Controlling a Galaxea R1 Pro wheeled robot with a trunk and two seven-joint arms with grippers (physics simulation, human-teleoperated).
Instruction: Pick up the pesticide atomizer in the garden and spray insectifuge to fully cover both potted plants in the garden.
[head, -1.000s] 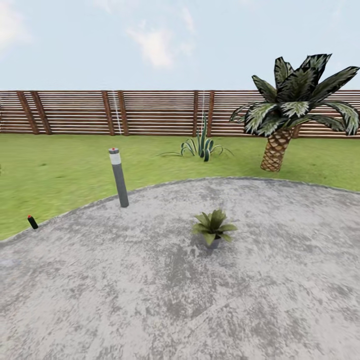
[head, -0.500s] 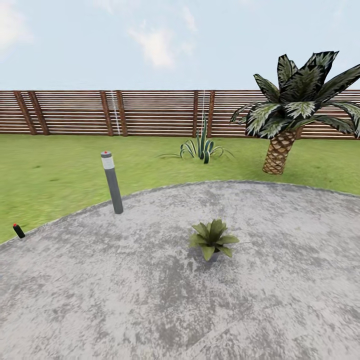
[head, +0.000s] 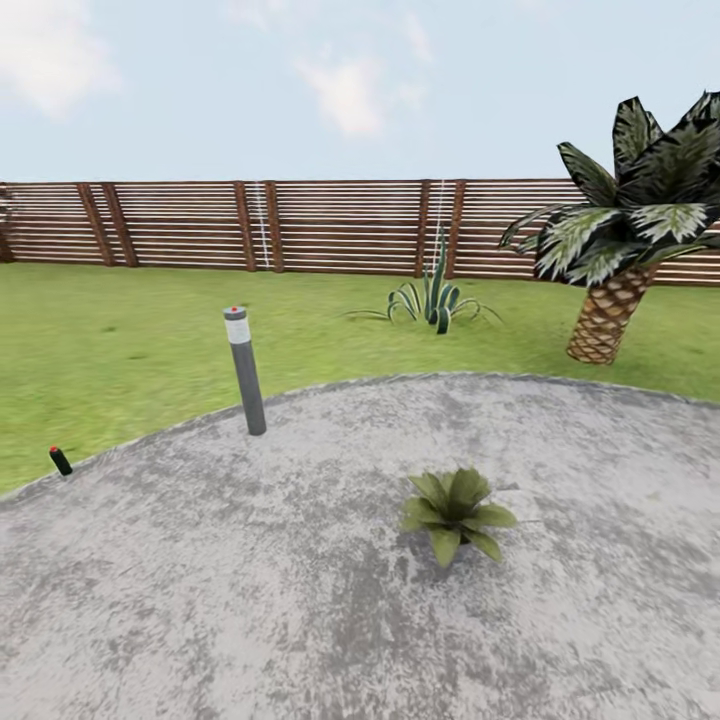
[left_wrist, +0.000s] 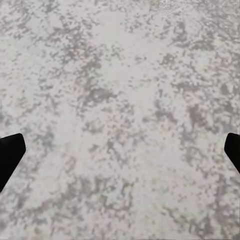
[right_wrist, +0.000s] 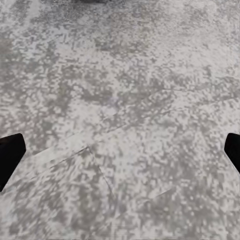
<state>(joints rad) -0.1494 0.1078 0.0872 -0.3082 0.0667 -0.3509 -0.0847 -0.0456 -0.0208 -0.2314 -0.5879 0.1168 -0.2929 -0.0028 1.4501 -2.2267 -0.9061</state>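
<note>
Atomizer (head: 61, 461) on lawn edge beside patio (head: 300, 600), well left of plant (head: 456, 514). Both pincers (left_wrist: 120, 150) (right_wrist: 120, 150) spread wide, empty, over bare paving. Likely en route: nothing within reach yet. Bollard (head: 246, 370) stands between.

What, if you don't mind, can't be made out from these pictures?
- Palm, head view: crown cut off by the right edge.
- Plant on the patio, head view: its leaves hide any pot.
- Small dark object at the lawn's edge, head view: too small to identify.
- Left gripper and right gripper, wrist views: just dark finger corners at the side edges, spread wide over paving.
</note>
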